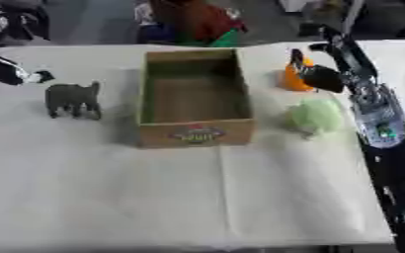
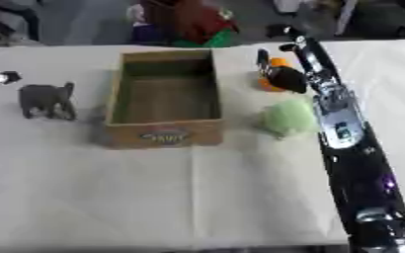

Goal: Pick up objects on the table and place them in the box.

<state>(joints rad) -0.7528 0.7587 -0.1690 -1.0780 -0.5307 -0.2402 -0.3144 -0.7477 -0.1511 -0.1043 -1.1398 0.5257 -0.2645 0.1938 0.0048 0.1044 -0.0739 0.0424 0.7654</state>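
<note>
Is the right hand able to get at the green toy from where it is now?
Probably yes. The right hand is open in the air near the green toy, with nothing between them; the box sits off to the side.

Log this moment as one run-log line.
right hand: open, above the table | left hand: idle, far left | open cardboard box: empty | grey elephant figure, pale green object: on table

right hand [image 2: 284, 74] open in the air | box [image 2: 161, 133] | grey elephant [image 2: 47, 100]
</note>
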